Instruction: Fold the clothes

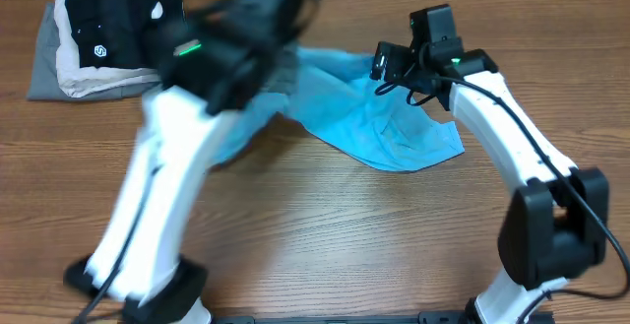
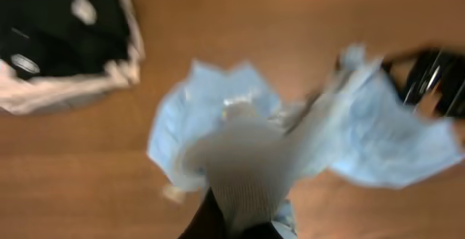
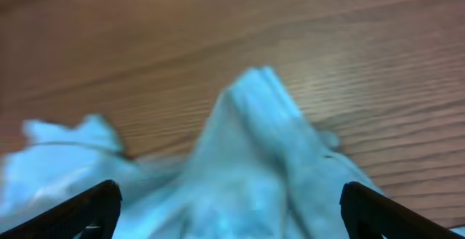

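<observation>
Sky-blue and thin, the one shirt (image 1: 394, 117) lies crumpled on the wooden table (image 1: 325, 235), in the far middle part. Two grippers are at it. The left gripper (image 2: 240, 221) is much blurred. The cloth rises from the table in a narrow bunch up to it, so it looks clamped on the left end of the shirt. The right gripper (image 3: 232, 203) is over the far edge of the shirt. Its two black fingers (image 3: 91, 206) stand wide apart, and a ridge of cloth lies between them, not pinched. In the far left corner there is one stack of three folded garments: a black garment (image 1: 118, 19) with a small white logo on top, a beige garment (image 1: 84, 80) under it, and a grey garment (image 1: 41, 68) at the bottom. The stack is near the shirt but does not touch it.
</observation>
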